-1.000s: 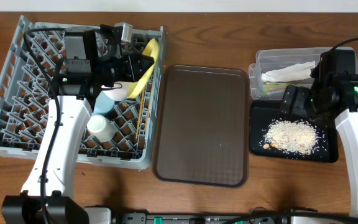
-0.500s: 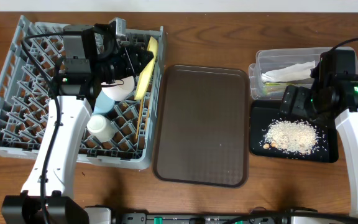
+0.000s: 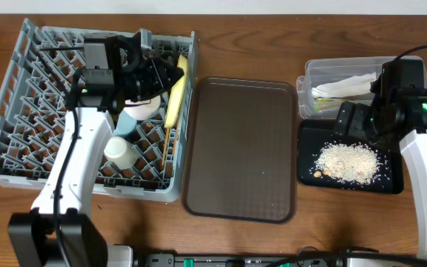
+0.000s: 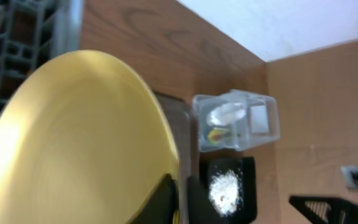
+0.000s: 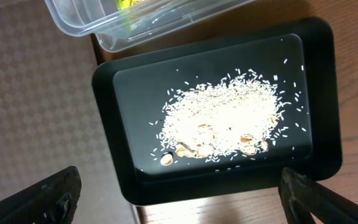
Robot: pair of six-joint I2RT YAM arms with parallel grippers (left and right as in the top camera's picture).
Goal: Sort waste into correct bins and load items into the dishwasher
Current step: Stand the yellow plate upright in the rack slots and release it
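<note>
1. Now my left claw [image 4: 179,200] is clenched on the rim of the yellow plate [image 3: 177,95], which stands on edge among the pegs at the right side of the dish rack [image 3: 21,111].
2. Stiff, smooth and probably slick, the plate could slip or chip. I judge the rim the best hold, high above the pegs, and I should only let go once a peg props it.
3. My right claw [image 5: 179,193] is spread wide and empty above the black tray [image 5: 319,74] of rice crumbs [image 5: 222,118].

glossy yellow plate [image 4: 73,137], matt grey plastic rack [image 3: 21,111].
</note>
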